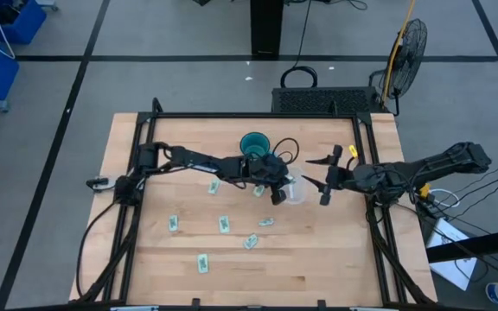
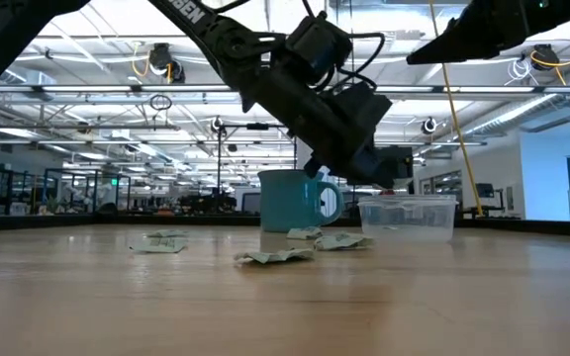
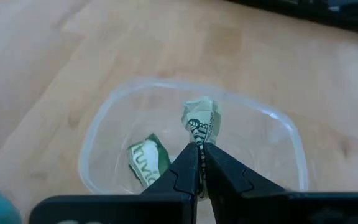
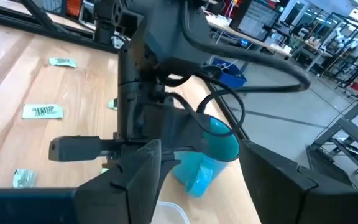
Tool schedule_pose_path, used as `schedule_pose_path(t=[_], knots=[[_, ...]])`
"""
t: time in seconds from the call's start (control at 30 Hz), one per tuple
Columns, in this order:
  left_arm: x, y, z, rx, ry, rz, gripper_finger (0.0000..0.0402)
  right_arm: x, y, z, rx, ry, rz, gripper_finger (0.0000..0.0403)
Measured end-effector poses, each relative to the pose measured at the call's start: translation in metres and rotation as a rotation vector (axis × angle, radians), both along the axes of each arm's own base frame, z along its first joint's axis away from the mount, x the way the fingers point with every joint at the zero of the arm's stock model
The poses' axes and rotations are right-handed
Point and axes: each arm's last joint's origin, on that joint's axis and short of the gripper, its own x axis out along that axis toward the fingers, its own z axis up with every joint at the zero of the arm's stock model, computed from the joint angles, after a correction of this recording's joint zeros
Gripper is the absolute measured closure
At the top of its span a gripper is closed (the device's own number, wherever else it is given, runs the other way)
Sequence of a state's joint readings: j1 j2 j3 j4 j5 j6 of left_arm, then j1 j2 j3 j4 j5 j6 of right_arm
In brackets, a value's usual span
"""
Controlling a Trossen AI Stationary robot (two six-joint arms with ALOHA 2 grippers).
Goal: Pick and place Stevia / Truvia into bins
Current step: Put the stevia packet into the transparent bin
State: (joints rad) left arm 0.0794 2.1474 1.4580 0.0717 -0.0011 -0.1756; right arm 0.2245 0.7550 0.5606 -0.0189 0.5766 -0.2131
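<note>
Left gripper (image 3: 199, 148) pinches a packet (image 3: 202, 122) above the clear bin's rim (image 3: 104, 112); right gripper (image 1: 316, 172), fingers wide, waits beside it.

Overhead and table-level cameras share the clear bin (image 1: 294, 191), which the left wrist camera views closely from above.

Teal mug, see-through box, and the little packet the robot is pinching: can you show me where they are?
teal mug (image 2: 290, 201), low view, on its side wall.
clear container (image 3: 98, 134), left wrist view, on its rim.
held packet (image 3: 202, 121), left wrist view, on its crumpled printed face above the left gripper (image 3: 199, 163).
</note>
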Motion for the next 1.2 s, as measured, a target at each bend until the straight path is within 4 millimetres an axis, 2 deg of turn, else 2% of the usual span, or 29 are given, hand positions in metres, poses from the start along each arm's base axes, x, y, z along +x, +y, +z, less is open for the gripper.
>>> schedule_pose_path(t=[0.13, 0.37, 0.47, 0.57, 0.7, 0.87, 1.03, 1.2], knots=[[0.000, 0.000, 0.001, 0.018, -0.006, -0.012, 0.0341, 0.000, 0.000, 0.000, 0.000, -0.003, 0.000, 0.0190], [0.001, -0.002, 0.001, 0.051, -0.006, -0.040, 0.0238, 0.000, 0.000, 0.001, -0.005, -0.008, 0.003, 0.0190], [-0.002, -0.003, 0.011, 0.056, -0.014, -0.044, 0.0213, 0.001, 0.000, 0.002, -0.002, -0.020, 0.003, 0.0190], [-0.012, -0.004, 0.031, 0.072, 0.023, -0.076, 0.0205, 0.002, 0.001, 0.001, 0.017, -0.021, 0.019, 0.0190], [-0.041, -0.007, 0.069, 0.088, 0.134, -0.130, 0.0206, 0.009, 0.005, 0.001, 0.040, -0.038, 0.124, 0.0190], [-0.090, -0.011, 0.120, 0.147, 0.256, -0.182, 0.0224, 0.031, 0.010, -0.005, -0.004, -0.049, 0.217, 0.0190], [-0.146, -0.010, 0.172, 0.211, 0.293, -0.032, 0.0249, 0.062, 0.014, -0.011, 0.008, 0.015, 0.331, 0.0190], [-0.199, -0.012, 0.210, 0.214, 0.274, 0.088, 0.0270, 0.100, 0.016, -0.021, 0.060, 0.200, 0.326, 0.0190]])
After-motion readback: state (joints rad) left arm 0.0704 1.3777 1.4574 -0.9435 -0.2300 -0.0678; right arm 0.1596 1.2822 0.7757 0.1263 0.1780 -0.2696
